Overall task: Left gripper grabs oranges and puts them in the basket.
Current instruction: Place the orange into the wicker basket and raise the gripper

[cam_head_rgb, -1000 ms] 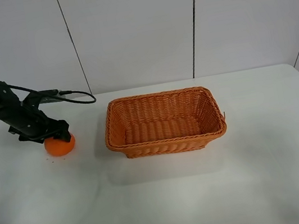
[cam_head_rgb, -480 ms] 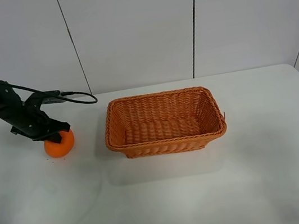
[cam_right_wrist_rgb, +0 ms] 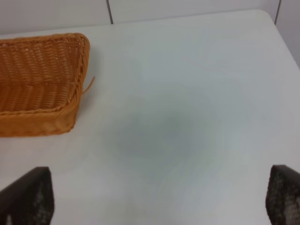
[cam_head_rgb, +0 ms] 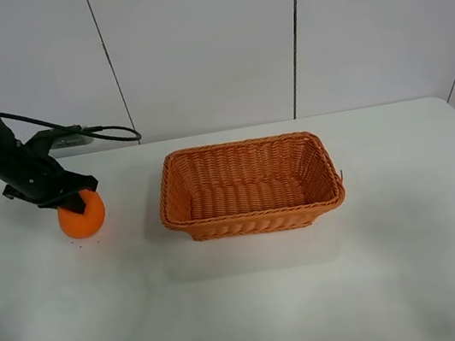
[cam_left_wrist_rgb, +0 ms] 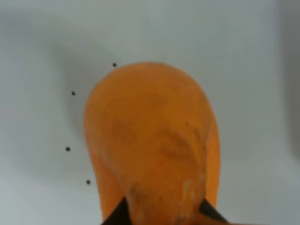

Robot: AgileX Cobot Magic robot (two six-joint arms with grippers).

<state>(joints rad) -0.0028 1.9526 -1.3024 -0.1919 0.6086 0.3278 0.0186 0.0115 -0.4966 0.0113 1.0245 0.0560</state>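
Over on the table (cam_head_rgb: 259,313), the wicker basket (cam_head_rgb: 255,215) holds nothing. Left gripper (cam_head_rgb: 76,197) is clamped on the orange (cam_head_rgb: 82,218), now lifted slightly higher and farther left than a second ago.

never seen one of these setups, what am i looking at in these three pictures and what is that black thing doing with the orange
This is a robot with two arms, each ending in a two-fingered claw. The wide picture comes from a camera mounted high, looking down on a white table. The other two come from small cameras on each arm's wrist, looking past the claw.

On the table sits a woven basket, with nothing in it. To its left, the left gripper is closed on an orange; the left wrist picture shows the same orange close up, filling most of the view, with dark fingertips at its sides.

The right gripper holds nothing: its fingers stand wide apart over bare table, with a corner of the basket in view.
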